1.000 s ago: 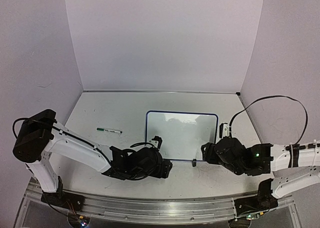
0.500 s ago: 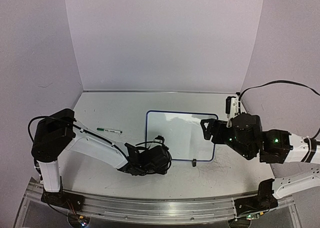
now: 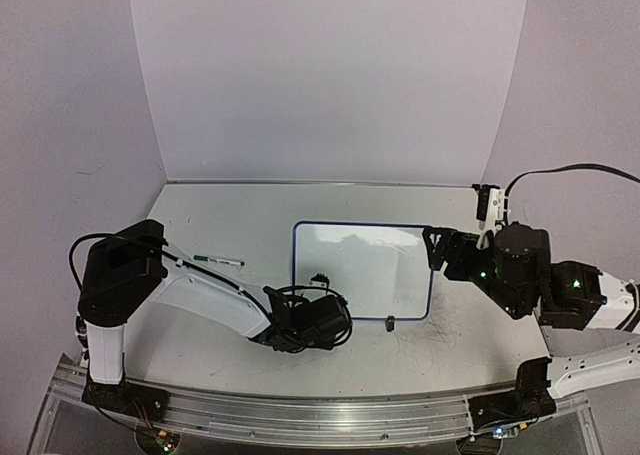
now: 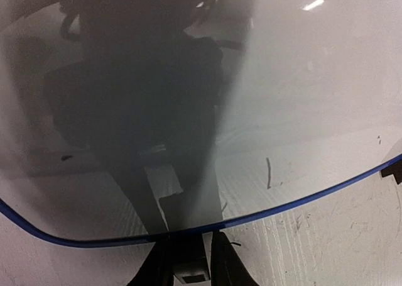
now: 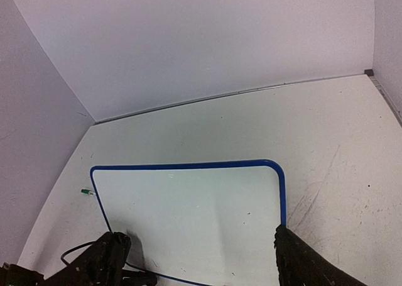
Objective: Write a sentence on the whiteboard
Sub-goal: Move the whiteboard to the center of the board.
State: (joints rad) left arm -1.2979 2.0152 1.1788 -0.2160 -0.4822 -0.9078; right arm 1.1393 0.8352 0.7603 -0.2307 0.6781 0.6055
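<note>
The whiteboard (image 3: 365, 265) lies flat mid-table, with a dark-blue frame and a white face. No green sentence shows on it, only a few dark specks. My left gripper (image 3: 318, 297) is at the board's near left edge. In the left wrist view its fingers (image 4: 229, 264) stand close on either side of a black clip foot (image 4: 188, 267) under the blue frame. My right gripper (image 3: 437, 248) hovers at the board's right edge, wide open and empty. The board (image 5: 188, 204) shows between its fingertips (image 5: 308, 261).
A green marker (image 3: 218, 261) lies on the table left of the board; its end shows in the right wrist view (image 5: 86, 191). A second clip foot (image 3: 389, 323) sits on the board's near edge. White walls close the back and sides. The tabletop (image 3: 470, 335) is scuffed.
</note>
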